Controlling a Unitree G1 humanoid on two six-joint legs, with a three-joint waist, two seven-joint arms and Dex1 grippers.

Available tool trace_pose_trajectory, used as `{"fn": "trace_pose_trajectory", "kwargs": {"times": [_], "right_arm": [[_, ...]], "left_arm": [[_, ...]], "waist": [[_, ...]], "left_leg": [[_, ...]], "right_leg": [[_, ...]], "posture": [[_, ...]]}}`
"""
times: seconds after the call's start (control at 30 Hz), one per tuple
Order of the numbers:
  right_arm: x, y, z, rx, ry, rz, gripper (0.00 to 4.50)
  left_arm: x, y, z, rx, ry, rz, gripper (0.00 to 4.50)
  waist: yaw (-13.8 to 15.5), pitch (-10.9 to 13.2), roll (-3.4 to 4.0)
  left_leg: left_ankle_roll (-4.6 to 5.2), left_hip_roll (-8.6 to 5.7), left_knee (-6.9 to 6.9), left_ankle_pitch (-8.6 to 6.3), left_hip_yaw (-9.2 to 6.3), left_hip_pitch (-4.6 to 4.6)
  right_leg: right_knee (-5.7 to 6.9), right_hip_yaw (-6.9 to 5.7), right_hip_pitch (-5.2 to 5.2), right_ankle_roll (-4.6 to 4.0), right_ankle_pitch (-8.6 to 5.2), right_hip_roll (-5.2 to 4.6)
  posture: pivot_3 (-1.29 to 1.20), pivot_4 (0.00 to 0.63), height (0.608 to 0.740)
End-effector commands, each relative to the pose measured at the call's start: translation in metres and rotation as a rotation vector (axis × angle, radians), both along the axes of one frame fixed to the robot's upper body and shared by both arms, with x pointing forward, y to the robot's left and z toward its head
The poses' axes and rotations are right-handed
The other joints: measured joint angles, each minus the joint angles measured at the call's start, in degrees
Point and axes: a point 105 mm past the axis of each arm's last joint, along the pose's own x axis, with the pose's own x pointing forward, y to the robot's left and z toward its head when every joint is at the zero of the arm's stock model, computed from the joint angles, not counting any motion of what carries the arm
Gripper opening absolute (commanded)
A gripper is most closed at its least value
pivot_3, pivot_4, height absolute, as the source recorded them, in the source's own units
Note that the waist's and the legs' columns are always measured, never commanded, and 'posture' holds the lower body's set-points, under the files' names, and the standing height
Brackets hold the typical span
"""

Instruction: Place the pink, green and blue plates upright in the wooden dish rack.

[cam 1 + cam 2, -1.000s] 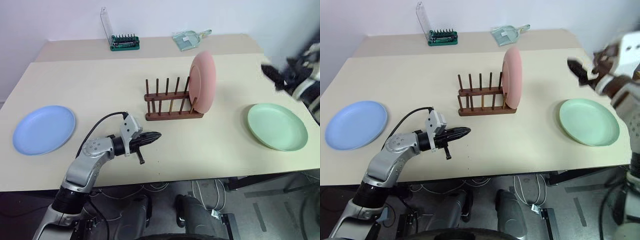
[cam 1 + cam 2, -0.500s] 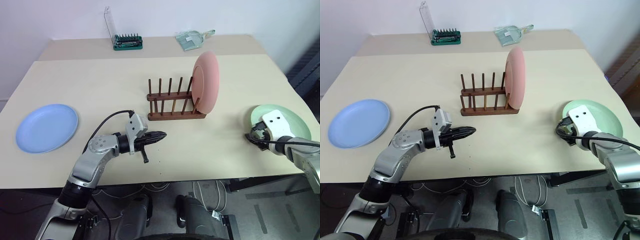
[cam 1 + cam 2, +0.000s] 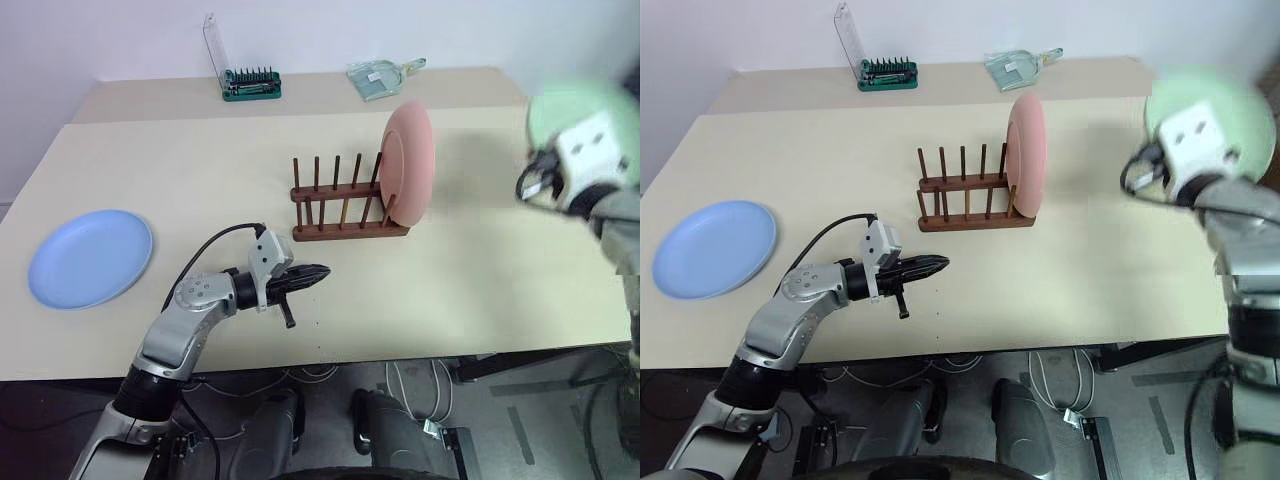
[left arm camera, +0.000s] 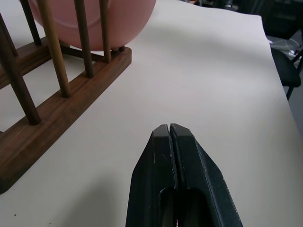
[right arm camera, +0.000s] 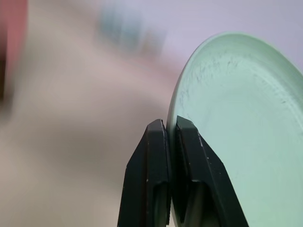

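The pink plate (image 3: 410,165) stands upright in the right end slot of the wooden dish rack (image 3: 345,228) at the table's middle. Flat at the table's left lies the blue plate (image 3: 90,258). The green plate (image 3: 1212,100) is in the air at the right, tilted up on edge, with my right gripper (image 5: 170,124) shut on its rim (image 5: 182,101). My left gripper (image 3: 318,270) hovers low over the table just in front of the rack's left end, shut and empty, its fingers (image 4: 182,142) pressed together.
At the back of the table stand a green bit case with a raised clear lid (image 3: 250,85) and a clear dustpan (image 3: 380,78). Several free slots remain between the rack's pegs (image 3: 335,190) to the left of the pink plate.
My right gripper has shut on the green plate's rim and lifted it off the table to rack-top height at the right. The left arm has stayed still.
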Motion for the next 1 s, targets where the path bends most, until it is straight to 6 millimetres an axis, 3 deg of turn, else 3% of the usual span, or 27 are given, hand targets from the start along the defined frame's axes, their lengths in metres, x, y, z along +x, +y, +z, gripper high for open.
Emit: {"fn": "trace_pose_trajectory", "kwargs": {"times": [0.03,0.1,0.17,0.23,0.57,0.8,1.0], "right_arm": [[-0.011,0.026,0.031,0.054,-0.127,0.143,0.07],[-0.037,0.084,0.064,0.241,-0.191,0.513,0.07],[-0.072,0.134,0.072,0.403,-0.127,0.903,0.07],[-0.087,0.156,0.068,0.557,-0.025,1.105,0.07],[-0.065,0.168,0.056,0.937,0.163,1.137,0.07],[-0.022,0.173,0.009,1.152,0.382,0.987,0.07],[-0.009,0.179,-0.011,1.230,0.469,0.939,0.07]], "left_arm": [[-0.001,-0.003,0.011,-0.010,-0.043,-0.015,0.00],[0.000,-0.006,0.012,-0.016,-0.047,-0.020,0.00],[0.000,-0.007,0.013,-0.019,-0.049,-0.020,0.00],[-0.001,-0.007,0.014,-0.029,-0.049,-0.018,0.00],[-0.003,-0.005,0.014,-0.032,-0.050,-0.006,0.00],[-0.005,-0.002,0.015,-0.030,-0.050,0.004,0.00],[-0.005,0.000,0.015,-0.026,-0.046,0.011,0.00]], "waist": [[0.01,0.00,-0.02],[-0.11,0.04,-0.01],[-0.56,0.08,0.05],[-0.43,0.04,0.00],[-0.23,0.03,-0.02],[-0.41,0.02,0.01],[-0.40,0.02,0.01]], "left_leg": [[0.00,-0.01,0.02,0.00,-0.02,0.00],[0.00,-0.03,0.06,0.00,-0.01,-0.02],[0.01,-0.01,0.06,0.00,0.03,-0.02],[0.01,0.02,0.01,0.00,-0.07,-0.03],[0.03,-0.11,0.00,0.00,-0.04,-0.02],[0.02,-0.04,-0.01,0.01,0.01,-0.03],[0.03,-0.04,-0.04,0.01,0.02,-0.03]], "right_leg": [[-0.01,-0.01,0.01,0.00,0.00,0.00],[-0.01,0.00,0.03,0.00,0.00,-0.04],[0.02,0.06,-0.03,-0.01,0.04,-0.06],[0.12,0.02,-0.10,0.08,0.10,0.00],[0.03,-0.01,-0.08,-0.08,0.06,-0.21],[0.13,0.05,-0.16,-0.10,0.07,-0.11],[0.13,0.05,-0.17,-0.09,0.08,-0.06]], "posture": [[0.00,0.150,0.735],[0.00,0.150,0.735],[0.00,0.150,0.735],[0.00,0.150,0.735],[0.00,0.150,0.735],[0.00,0.150,0.735],[0.00,0.150,0.735]]}}
